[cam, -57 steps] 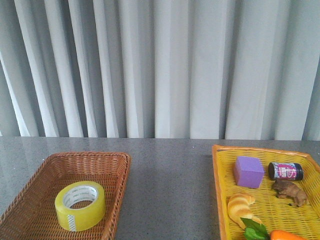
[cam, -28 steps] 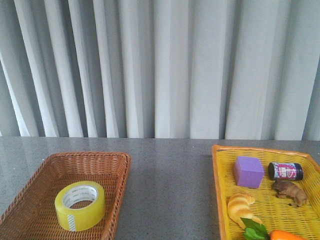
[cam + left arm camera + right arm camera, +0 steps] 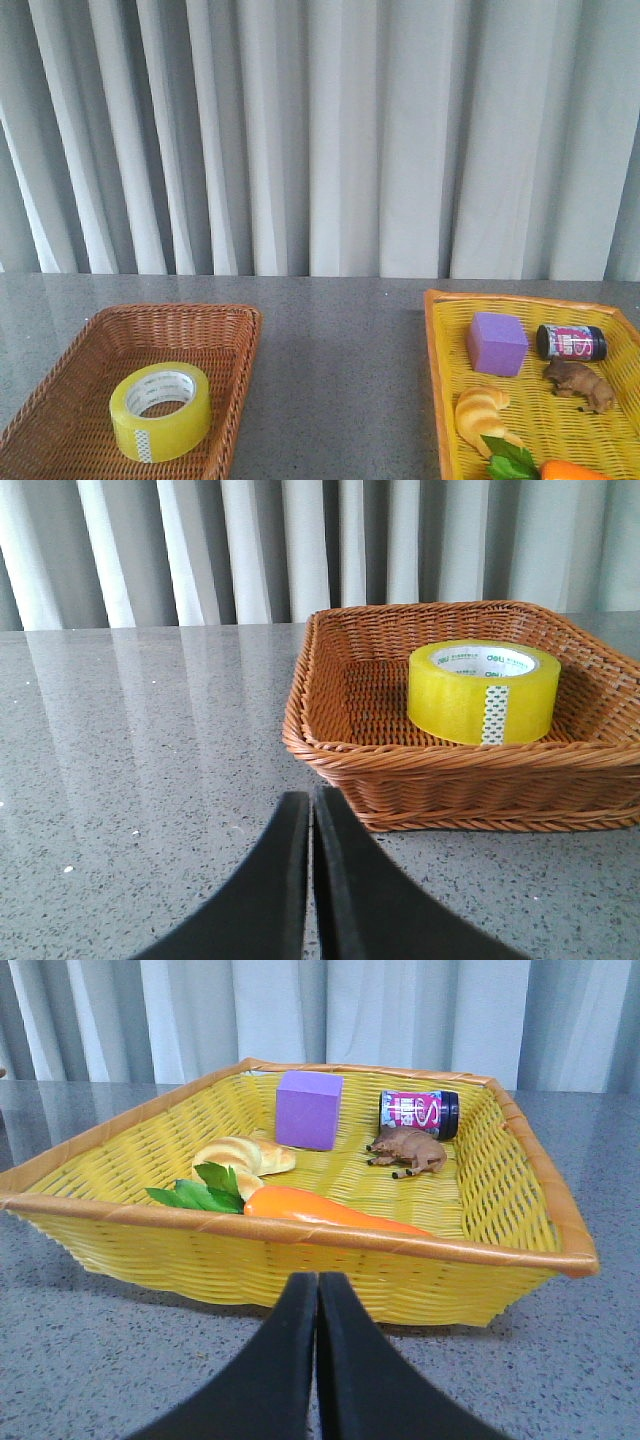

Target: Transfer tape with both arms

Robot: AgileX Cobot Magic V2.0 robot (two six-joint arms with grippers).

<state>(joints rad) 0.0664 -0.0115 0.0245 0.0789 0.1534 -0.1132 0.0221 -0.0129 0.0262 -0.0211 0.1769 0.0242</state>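
Looking over the desk from the front, I see the tape lying flat, hole upward, inside the brown wicker basket, toward the basket's near end and apart from its walls. No arm shows in the front view. From the left wrist view I have the left fingers clenched together, tips touching with nothing between them, low over the grey speckled desk just outside the brown wicker basket's rim. The tape sits beyond that rim, well apart from the fingers, its white printed core showing at the top.

From the right wrist view the right fingers are likewise pressed shut on nothing, just outside the near wall of the yellow basket. Inside that yellow basket, nearest its near wall, lies an orange carrot with green leaves; behind the leaves is a croissant. Farther back stand a purple cube, a dark jar with a pink label on its side, and a small brown animal figure in front of the jar. Grey curtains hang behind the desk.
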